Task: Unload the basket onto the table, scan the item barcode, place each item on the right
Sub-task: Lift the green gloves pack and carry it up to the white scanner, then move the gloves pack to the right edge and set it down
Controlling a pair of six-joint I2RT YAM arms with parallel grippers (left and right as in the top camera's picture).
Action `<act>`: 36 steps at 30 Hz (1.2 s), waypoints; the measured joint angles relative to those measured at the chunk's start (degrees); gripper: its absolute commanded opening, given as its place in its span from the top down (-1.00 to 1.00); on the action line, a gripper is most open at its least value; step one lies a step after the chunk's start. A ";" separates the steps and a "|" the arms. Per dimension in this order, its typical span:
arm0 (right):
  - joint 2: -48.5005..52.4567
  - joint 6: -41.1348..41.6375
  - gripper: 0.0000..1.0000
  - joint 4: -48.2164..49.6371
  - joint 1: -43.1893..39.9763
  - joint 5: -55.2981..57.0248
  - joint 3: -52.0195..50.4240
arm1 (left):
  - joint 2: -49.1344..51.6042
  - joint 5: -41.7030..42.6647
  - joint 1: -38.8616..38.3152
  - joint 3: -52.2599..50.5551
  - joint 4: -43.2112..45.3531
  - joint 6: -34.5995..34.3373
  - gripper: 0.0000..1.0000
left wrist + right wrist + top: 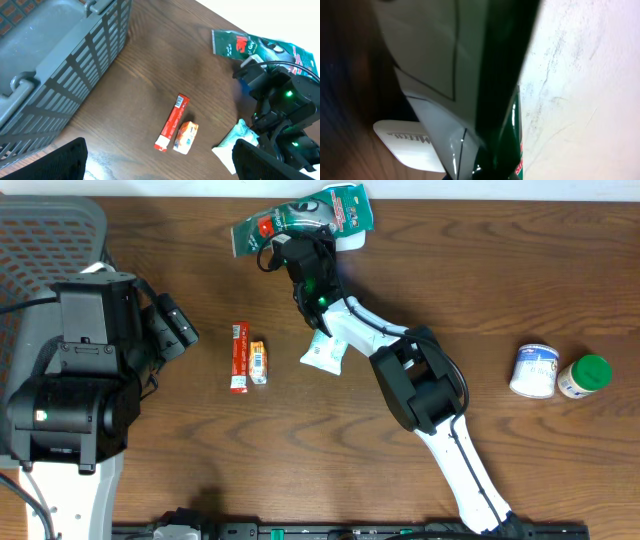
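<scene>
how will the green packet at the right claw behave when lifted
Probably floppy: the green packet looks like thin film, creased near the right claw that pinches it. Likely slippery, since its surface shines in the right wrist view. It seems flat and light for its size, so it may sag or swing.

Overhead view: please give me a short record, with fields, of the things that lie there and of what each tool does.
right tool: shut on the green package, at the far side
left tool: open, holds nothing, near the grey basket
middle: red bar and orange packet side by side; white pouch beside the right arm
right side: white tub next to green-capped bottle
barcode: visible on the red bar
</scene>
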 measured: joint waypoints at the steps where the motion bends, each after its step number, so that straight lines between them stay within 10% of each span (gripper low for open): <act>1: 0.00 1.18 0.98 0.04 0.00 0.02 0.00 | 0.00 0.00 0.00 0.00 0.00 0.00 -0.79; 9: -4.24 17.22 0.98 -5.70 0.00 -0.13 -0.04 | 0.00 0.00 0.00 0.02 0.00 0.00 -0.80; 17: -35.06 44.46 0.98 -40.85 -0.26 -2.71 0.26 | 0.00 -0.02 0.00 0.00 -0.07 0.00 -0.80; 27: -56.78 69.55 0.98 -83.43 -18.49 -39.10 1.33 | 0.00 0.02 0.00 0.02 -0.04 0.00 -0.80; 36: -56.65 74.99 0.97 -84.85 -36.20 -58.95 -17.73 | 0.00 -0.02 0.00 0.02 0.00 0.00 -0.80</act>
